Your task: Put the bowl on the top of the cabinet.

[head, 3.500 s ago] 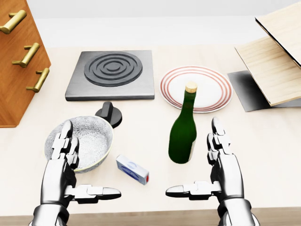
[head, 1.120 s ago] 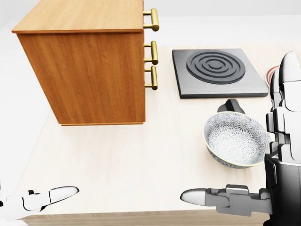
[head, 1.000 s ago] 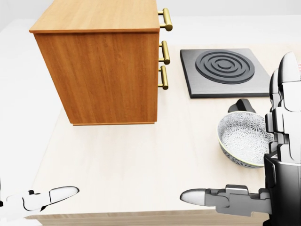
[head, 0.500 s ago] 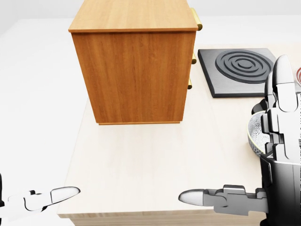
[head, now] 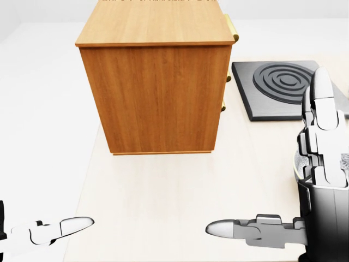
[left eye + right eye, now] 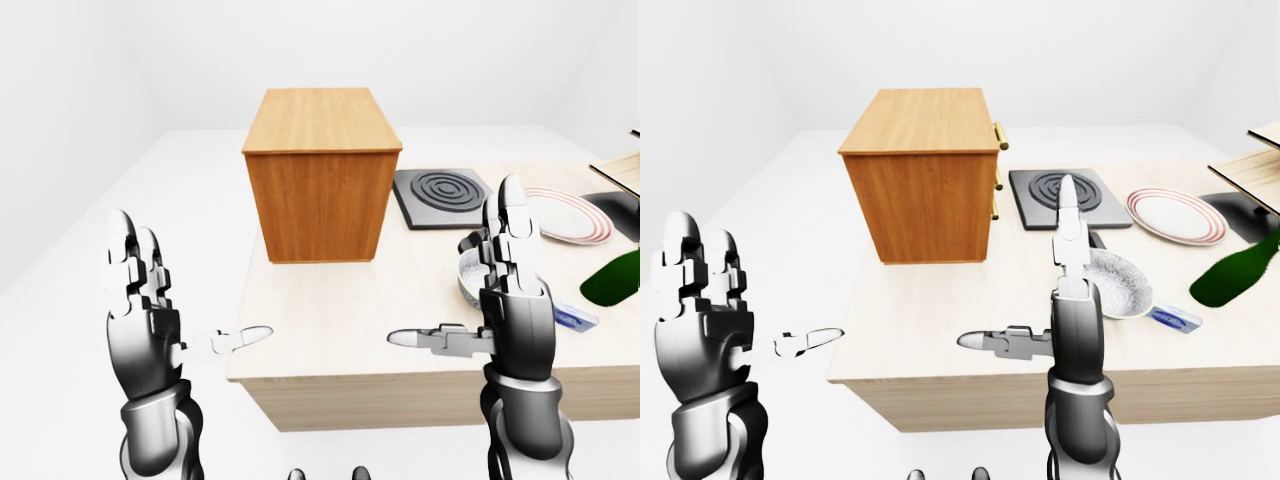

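Note:
The patterned grey bowl [image 6: 1120, 285] sits on the pale table, to the right of the wooden cabinet [image 6: 925, 175], and is apart from it. The cabinet's flat top [image 5: 155, 22] is bare. Its brass handles face right. My right hand [image 6: 1060, 300] is open, fingers up and thumb pointing left, just in front of the bowl. In the head view it hides most of the bowl. My left hand [image 6: 170, 315] is open and empty, beyond the table's left edge.
A black hob plate [image 6: 1058, 195] lies right of the cabinet. A red-rimmed plate [image 6: 1175, 215], a green bottle [image 6: 1235, 275] and a small blue-white box [image 6: 1173, 318] are at the right. Wooden boards [image 6: 1250, 165] are at the far right. The table's near edge [image 6: 1040, 385] is below my hands.

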Robot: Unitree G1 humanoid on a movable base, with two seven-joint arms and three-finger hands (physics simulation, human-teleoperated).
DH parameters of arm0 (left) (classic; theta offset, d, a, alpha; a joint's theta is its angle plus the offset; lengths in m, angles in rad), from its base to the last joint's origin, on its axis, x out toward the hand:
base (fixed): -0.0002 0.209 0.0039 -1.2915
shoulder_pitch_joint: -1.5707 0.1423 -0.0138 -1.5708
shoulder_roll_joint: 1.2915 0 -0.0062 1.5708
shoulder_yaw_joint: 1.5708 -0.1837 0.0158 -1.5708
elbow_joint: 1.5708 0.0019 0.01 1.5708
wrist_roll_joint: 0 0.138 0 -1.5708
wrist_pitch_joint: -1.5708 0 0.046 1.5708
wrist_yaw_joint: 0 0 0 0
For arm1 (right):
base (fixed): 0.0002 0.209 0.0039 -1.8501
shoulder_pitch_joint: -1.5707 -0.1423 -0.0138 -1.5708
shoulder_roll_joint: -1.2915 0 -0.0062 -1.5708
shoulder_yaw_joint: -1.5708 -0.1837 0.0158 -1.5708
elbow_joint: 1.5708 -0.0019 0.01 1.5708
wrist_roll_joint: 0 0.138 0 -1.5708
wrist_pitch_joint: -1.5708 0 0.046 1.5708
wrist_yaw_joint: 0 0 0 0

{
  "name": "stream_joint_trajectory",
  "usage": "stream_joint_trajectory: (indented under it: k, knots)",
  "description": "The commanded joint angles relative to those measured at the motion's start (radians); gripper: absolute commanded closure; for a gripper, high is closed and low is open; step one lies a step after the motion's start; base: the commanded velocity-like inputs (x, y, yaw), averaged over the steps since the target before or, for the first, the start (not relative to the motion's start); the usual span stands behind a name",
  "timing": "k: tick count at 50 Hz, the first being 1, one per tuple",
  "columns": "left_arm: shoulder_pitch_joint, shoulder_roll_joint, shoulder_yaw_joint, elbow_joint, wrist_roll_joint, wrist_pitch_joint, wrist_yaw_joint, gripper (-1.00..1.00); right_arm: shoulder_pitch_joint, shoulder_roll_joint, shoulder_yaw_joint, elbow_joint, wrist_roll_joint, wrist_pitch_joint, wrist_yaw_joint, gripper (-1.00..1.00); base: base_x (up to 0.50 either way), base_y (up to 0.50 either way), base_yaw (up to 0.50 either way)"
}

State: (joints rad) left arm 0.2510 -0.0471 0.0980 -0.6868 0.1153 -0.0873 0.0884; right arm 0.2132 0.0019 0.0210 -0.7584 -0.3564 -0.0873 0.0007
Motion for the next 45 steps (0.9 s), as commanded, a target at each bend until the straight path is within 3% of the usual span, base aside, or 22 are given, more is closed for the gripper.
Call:
stream_joint_trajectory:
  k: [1,23,45]
  knots:
    - [0.001,0.002,-0.008,0.008,0.002,0.000,-0.005,-1.00,-0.001,0.000,0.001,-0.003,-0.001,0.000,0.002,-1.00,0.37,0.04,0.00]
    - [-0.004,0.007,-0.014,0.008,-0.002,0.000,-0.013,-1.00,-0.002,0.000,0.001,-0.007,0.000,0.000,0.002,-1.00,0.37,0.03,0.00]
    - [-0.009,0.006,-0.011,0.020,0.002,0.000,-0.002,-1.00,-0.013,0.001,-0.009,0.008,0.013,0.000,0.000,-1.00,0.02,0.00,0.00]
